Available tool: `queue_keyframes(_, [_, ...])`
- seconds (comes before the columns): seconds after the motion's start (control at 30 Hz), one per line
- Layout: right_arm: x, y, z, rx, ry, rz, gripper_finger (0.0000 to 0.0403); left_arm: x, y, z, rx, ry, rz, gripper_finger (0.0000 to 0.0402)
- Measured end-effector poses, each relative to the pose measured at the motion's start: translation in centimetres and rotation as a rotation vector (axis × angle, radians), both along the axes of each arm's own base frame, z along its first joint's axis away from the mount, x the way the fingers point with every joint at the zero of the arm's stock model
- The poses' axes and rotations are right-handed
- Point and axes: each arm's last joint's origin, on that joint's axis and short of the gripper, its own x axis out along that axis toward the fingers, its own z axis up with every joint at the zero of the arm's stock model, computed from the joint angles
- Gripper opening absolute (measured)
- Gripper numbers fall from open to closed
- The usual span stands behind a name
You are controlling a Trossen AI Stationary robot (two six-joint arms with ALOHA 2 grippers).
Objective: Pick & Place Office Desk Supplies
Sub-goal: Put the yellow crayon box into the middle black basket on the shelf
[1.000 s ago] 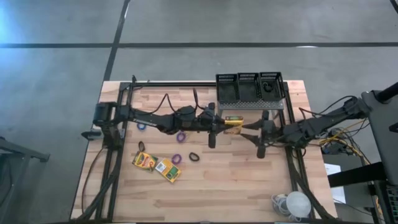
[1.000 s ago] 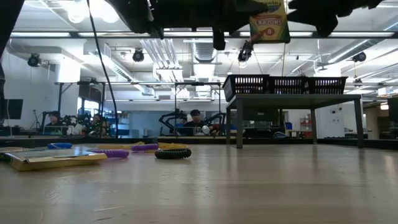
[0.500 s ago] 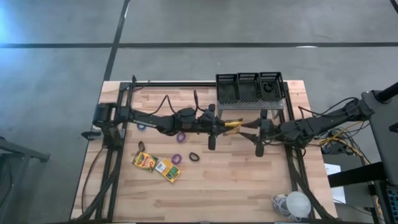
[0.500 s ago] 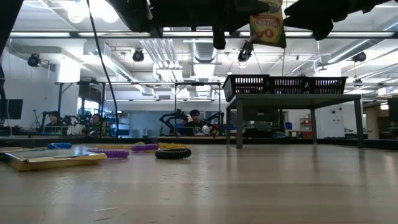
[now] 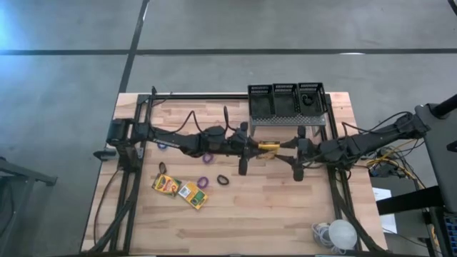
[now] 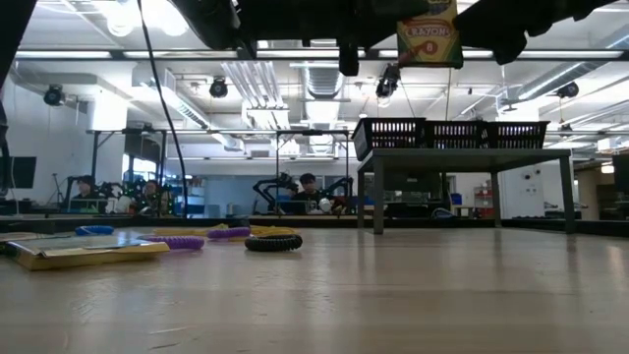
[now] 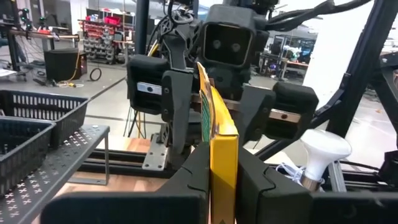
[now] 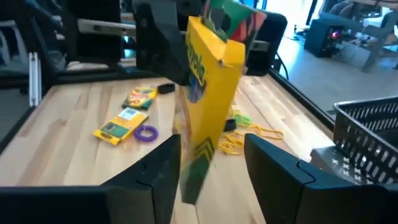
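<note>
crayon box (image 6: pixel 428 31), label probably "crayola", clamped in left gripper (image 7: pixel 222 163).

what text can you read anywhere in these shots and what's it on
"Crayons" and "8": on the held crayon box, low view, partly cut off.
"Crayola": down the side of the same box, right wrist view.
Print on the two crayon boxes lying on the table: too small to read.

I count three crayon boxes (image 5: pixel 180 189): two lying left of the grey stand (image 5: pixel 285 120), one aloft. Three mesh bins (image 5: pixel 285 97) top it.
</note>
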Motion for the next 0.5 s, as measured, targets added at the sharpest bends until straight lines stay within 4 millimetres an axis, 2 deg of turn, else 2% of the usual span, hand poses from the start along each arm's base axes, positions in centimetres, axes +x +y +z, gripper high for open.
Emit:
queue_keyframes(0.13, [0.4,0.1,0.2,-0.024,-0.030,0.006,0.0201,0.0,0.0,0.0,0.000,0.000,0.004,0.0035])
queue_keyframes(0.23, [0.7,0.2,0.5,-0.070,-0.056,0.022,0.0205,0.0,0.0,0.0,0.000,-0.003,0.003,0.0036])
queue_keyframes(0.33, [1.1,0.3,0.6,-0.091,-0.070,0.023,0.0186,0.0,0.0,0.0,-0.002,-0.003,0.004,0.0037])
queue_keyframes(0.5, [1.8,0.3,0.3,-0.112,-0.069,0.020,0.0121,0.0,0.0,0.0,-0.004,-0.003,0.005,0.0042])
